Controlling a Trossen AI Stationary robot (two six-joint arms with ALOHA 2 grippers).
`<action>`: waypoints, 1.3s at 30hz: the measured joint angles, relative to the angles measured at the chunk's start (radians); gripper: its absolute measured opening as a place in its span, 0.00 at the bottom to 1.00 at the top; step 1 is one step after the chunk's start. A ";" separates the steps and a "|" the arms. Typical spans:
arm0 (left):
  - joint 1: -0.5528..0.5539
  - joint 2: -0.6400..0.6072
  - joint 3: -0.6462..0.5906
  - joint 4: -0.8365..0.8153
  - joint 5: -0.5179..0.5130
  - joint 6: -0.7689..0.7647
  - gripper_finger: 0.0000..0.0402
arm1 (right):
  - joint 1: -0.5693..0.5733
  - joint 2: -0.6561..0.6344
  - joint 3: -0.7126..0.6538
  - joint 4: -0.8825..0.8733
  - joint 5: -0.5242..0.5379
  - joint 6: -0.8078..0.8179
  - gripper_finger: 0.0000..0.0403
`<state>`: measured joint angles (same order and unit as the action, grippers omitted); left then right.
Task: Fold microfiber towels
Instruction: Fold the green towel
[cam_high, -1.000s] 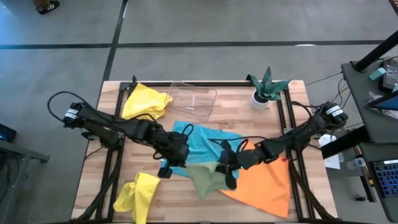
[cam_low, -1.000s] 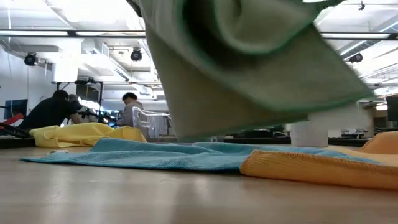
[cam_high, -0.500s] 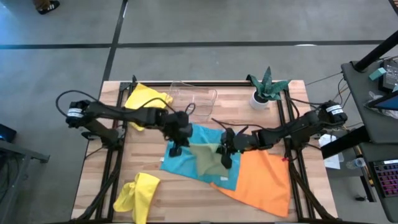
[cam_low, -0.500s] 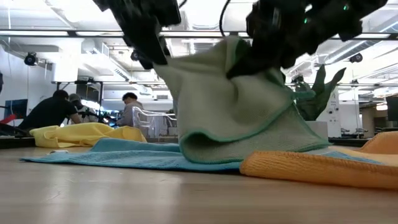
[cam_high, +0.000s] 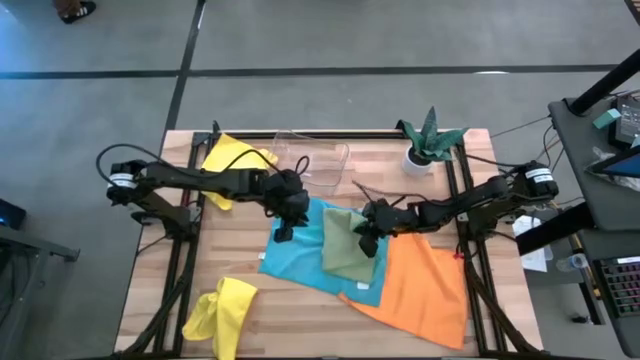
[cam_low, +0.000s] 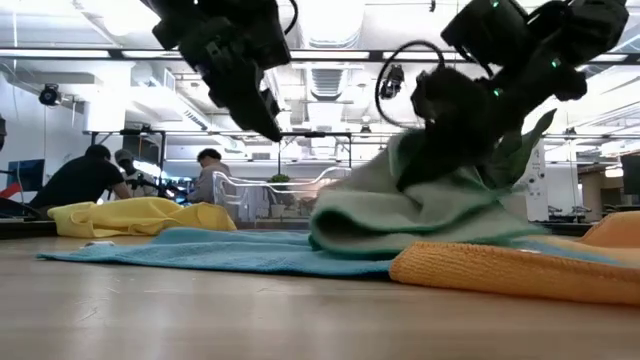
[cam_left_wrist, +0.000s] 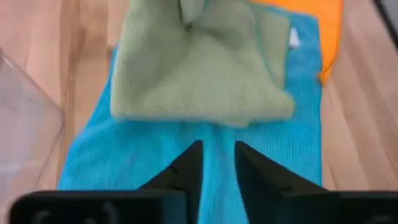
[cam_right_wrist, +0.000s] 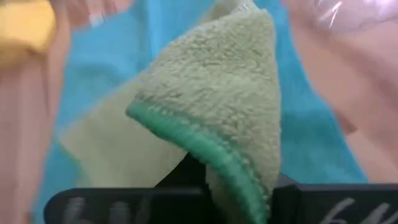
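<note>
Green towel now folded, right gripper clamped

Sage green towel folded, lying on flat turquoise towel; orange towel spread beside; two yellow towels crumpled apart.

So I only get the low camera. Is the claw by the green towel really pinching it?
Observer: Yes. In its wrist view the right gripper is shut on a corner of the sage green towel.
Operator: What about the other claw, up high?
Observer: The left gripper holds nothing. Its wrist view shows its fingers a little apart above the turquoise towel.
Operator: I count one yellow towel. Right?
Observer: Two. From above, one yellow towel lies crumpled beside the clear tray, and a second yellow towel lies at the near left corner.
</note>
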<state>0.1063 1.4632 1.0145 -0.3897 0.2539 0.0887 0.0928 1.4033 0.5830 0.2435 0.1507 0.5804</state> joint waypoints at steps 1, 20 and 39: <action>-0.008 -0.003 0.002 0.009 -0.003 -0.001 0.23 | 0.000 0.001 -0.003 0.001 0.001 0.004 0.03; -0.429 0.391 0.061 0.644 -0.684 0.127 0.40 | 0.000 0.007 -0.001 0.120 0.007 0.076 0.03; -0.431 0.603 0.216 0.718 -0.955 0.126 0.40 | -0.002 0.007 0.000 0.203 0.175 0.212 0.03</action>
<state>-0.3244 2.0666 1.2304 0.3286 -0.7015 0.2146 0.0910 1.4101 0.5831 0.4460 0.3260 0.7926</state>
